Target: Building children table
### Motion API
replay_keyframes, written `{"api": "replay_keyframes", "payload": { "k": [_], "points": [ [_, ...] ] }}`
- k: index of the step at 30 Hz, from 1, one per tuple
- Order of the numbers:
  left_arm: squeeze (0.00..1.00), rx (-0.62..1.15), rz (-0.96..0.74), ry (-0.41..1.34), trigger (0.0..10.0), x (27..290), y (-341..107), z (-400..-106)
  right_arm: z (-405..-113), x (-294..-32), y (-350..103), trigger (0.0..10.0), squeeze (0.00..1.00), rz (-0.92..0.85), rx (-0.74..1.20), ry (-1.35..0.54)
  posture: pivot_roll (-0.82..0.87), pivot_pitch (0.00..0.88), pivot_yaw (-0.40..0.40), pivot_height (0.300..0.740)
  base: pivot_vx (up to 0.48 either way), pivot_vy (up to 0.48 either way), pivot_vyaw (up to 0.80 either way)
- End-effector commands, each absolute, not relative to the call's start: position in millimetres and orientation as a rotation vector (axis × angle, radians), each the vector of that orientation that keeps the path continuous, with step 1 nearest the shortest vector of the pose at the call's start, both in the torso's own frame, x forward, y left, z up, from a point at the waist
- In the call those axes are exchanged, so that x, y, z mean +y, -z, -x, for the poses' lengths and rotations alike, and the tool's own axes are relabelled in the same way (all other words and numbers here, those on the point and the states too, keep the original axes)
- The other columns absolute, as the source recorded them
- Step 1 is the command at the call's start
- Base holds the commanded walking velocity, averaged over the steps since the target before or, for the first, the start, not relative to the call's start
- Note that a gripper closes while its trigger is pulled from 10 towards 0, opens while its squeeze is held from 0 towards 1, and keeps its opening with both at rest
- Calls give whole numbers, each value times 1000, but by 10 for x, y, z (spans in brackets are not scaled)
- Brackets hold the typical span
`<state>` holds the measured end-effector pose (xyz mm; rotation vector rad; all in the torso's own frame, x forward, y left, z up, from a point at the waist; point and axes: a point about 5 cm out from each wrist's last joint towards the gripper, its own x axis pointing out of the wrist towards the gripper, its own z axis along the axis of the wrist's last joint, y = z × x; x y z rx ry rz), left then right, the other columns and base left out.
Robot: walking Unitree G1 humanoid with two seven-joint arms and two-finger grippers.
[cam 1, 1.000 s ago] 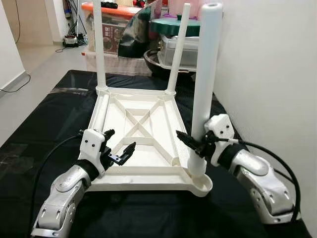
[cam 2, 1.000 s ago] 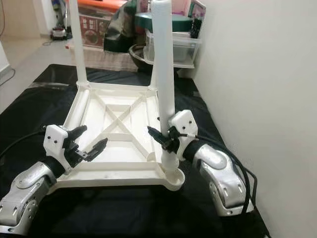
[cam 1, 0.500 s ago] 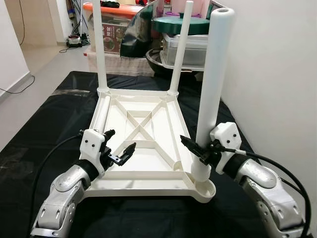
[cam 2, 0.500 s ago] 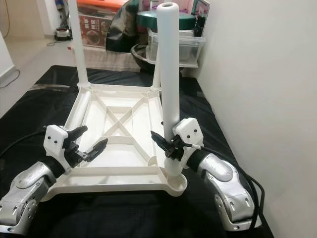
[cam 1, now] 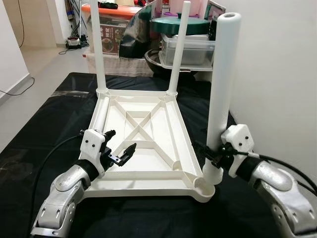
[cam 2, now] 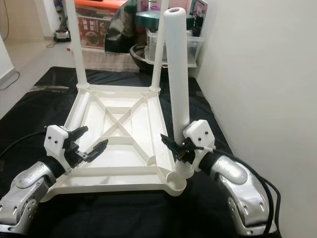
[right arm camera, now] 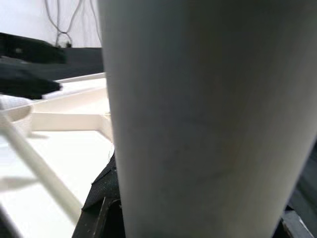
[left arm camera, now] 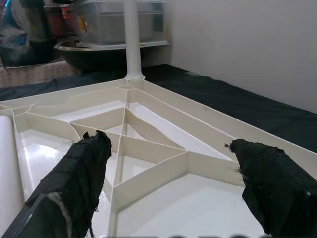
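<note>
One white plastic children's tabletop (cam 1: 148,144) lay upside down. There were four white tubular plastic legs: two stood upright in its far corner sockets (cam 1: 98,47) (cam 1: 179,47), one lay flat along its left inner edge (cam 1: 101,113), and one thicker-looking leg (cam 1: 220,94) stood beside its near right corner.

silver arms (cam 1: 64,191) | white wrist blocks (cam 1: 92,141) | black jaws | black cables (cam 1: 47,161)

White table leg (right arm camera: 208,114) close-up, held in right pincer; black finger (right arm camera: 101,196) against leg. White tabletop underside (right arm camera: 54,153) w/ ribs beyond.
</note>
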<state>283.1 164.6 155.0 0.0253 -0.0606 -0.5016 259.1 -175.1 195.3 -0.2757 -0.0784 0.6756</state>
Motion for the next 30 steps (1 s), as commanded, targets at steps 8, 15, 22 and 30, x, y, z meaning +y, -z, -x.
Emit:
{"api": "replay_keyframes", "payload": {
  "k": [8, 15, 22, 30],
  "points": [
    [0, -48, -26, 498, 10000, 1677, -1529, -2844, -2442, -1693, -1761, 10000, 0, 231, 2, -730, 35, 0, -114, 740, 0, 0, 0],
    [0, -46, -29, 490, 10000, 1693, -1529, -2855, -2416, -1677, -1631, 10000, 0, 144, 48, -683, 42, 0, -117, 740, 0, 0, 0],
    [0, -42, -33, 483, 10000, 1713, -1525, -2859, -2467, -1699, -1551, 10000, 0, -9, 82, -581, 45, 0, -113, 740, 0, 0, 0],
    [0, -39, -35, 482, 10000, 1718, -1523, -2860, -2436, -1677, -1491, 10000, 0, -55, 93, -551, 46, 0, -108, 740, 0, 0, 0]
  ]
}}
